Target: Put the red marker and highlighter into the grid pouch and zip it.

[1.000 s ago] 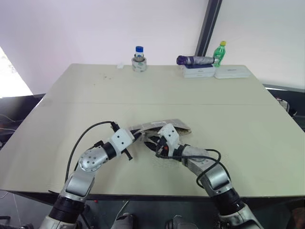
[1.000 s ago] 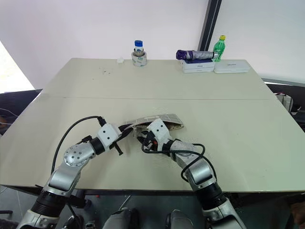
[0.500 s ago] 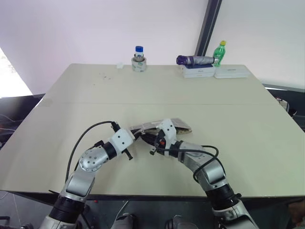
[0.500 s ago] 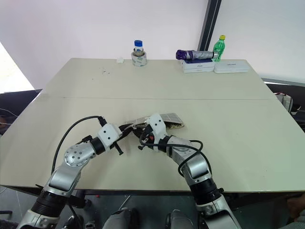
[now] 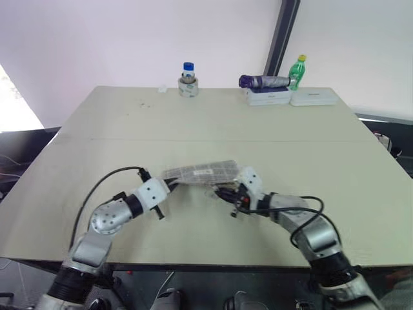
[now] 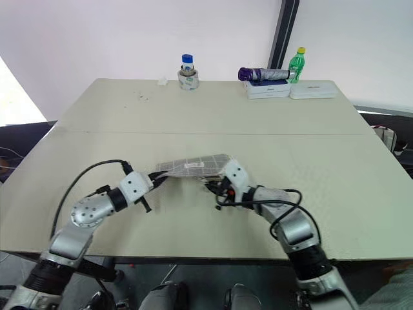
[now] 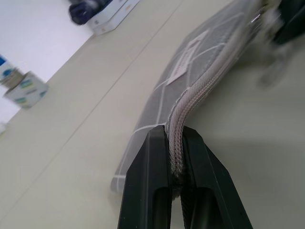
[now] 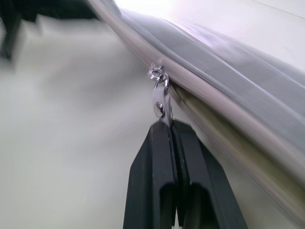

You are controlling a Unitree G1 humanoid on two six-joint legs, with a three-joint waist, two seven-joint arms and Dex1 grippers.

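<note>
Left wrist view shows the left gripper (image 7: 172,179) pinching the soft grid pouch (image 5: 200,172) by its zipper edge above the table (image 5: 213,116), while the right gripper (image 8: 170,125) clamps the small metal zipper pull (image 8: 161,98), the sensible hold on limp fabric.

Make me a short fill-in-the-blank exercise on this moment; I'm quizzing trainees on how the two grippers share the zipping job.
1. The left gripper is shut on the ____ edge of the grid pouch.
2. The right gripper pinches the metal zipper ____.
3. The green bottle stands at the table's ____ edge.

Missing words: zipper; pull; far
</note>
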